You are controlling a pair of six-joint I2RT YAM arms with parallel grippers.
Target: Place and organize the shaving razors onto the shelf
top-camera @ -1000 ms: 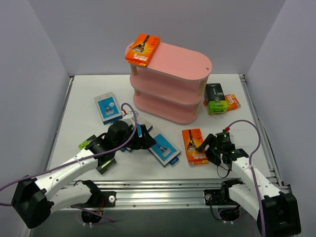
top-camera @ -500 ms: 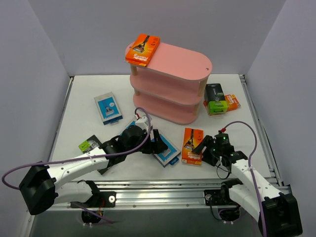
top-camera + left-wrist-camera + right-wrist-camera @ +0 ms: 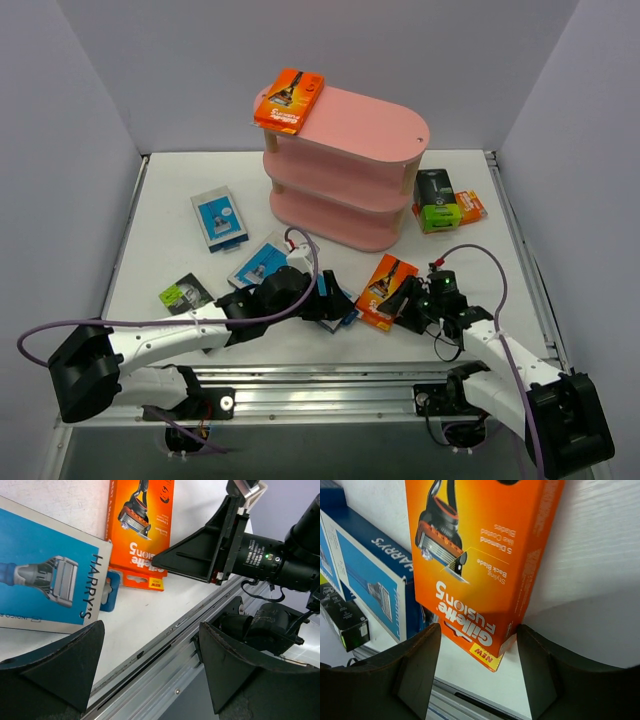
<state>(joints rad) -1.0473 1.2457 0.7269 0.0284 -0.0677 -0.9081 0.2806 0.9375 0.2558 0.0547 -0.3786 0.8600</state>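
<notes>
The pink shelf [image 3: 345, 170] stands at the back with an orange razor pack [image 3: 288, 100] on its top board. Another orange pack [image 3: 385, 288] lies tilted on the table. My right gripper [image 3: 405, 300] is part shut, and that pack's near end [image 3: 480, 555] sits between its fingers. My left gripper [image 3: 335, 302] is open and empty, well above the corner of a blue-and-white pack [image 3: 345, 308]. That pack [image 3: 45, 580] also shows in the left wrist view, beside the orange pack [image 3: 142, 525]. More packs lie on the left: blue-and-white ones [image 3: 218, 218] [image 3: 262, 263] and a black-and-green one [image 3: 182, 294].
A black-and-green pack [image 3: 436, 200] and an orange pack [image 3: 471, 207] lie right of the shelf. The metal rail at the table's near edge [image 3: 165, 650] runs just under my left gripper. The two grippers are close together at the front middle. Grey walls close off the sides.
My left arm has reached right, from the left-hand packs to the blue pack by the orange one. The orange pack has turned clockwise and shifted as my right gripper closed in on it.
</notes>
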